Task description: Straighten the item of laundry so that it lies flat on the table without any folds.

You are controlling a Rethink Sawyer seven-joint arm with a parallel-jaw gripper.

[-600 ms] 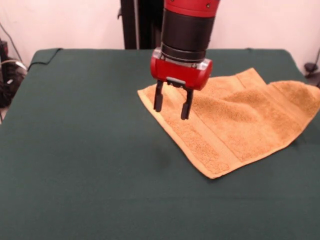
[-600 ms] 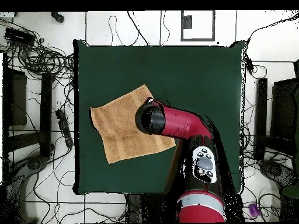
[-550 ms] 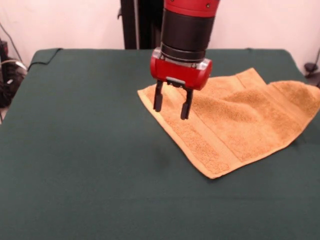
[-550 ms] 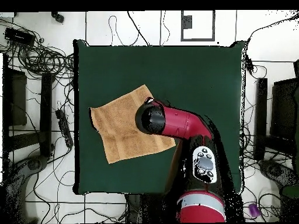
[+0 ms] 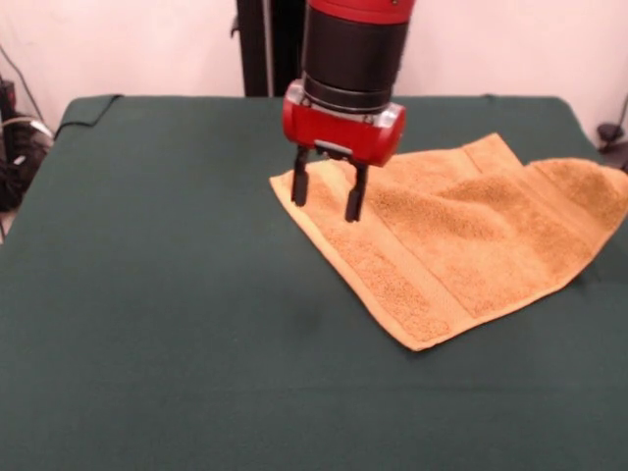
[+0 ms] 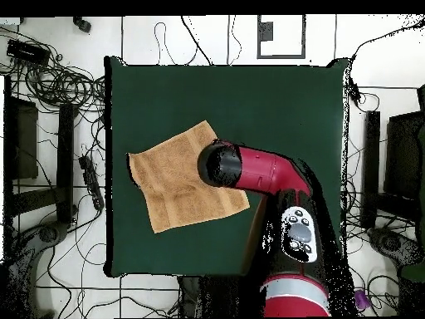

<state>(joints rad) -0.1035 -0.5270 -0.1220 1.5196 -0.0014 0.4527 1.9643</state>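
- We see the gripper (image 5: 323, 197) hanging over the corner of the towel (image 5: 461, 240) that sits just right of the front view's centre; its jaws are spread apart and hold nothing.
- Compared with the frames from half a second back, the gripper has shifted a little toward the upper left of the front view and risen slightly. The overhead view agrees: the arm's head (image 6: 222, 164) now sits a bit further right there.
- The towel has not moved. It lies in the right half of the front view on the green table (image 5: 157, 294), nearly spread out, with a soft ridge running across its upper right part.
- We judge the towel close to flat but not finished: that ridge remains, and the gripper looks to be drawing clear or repositioning, not gripping.
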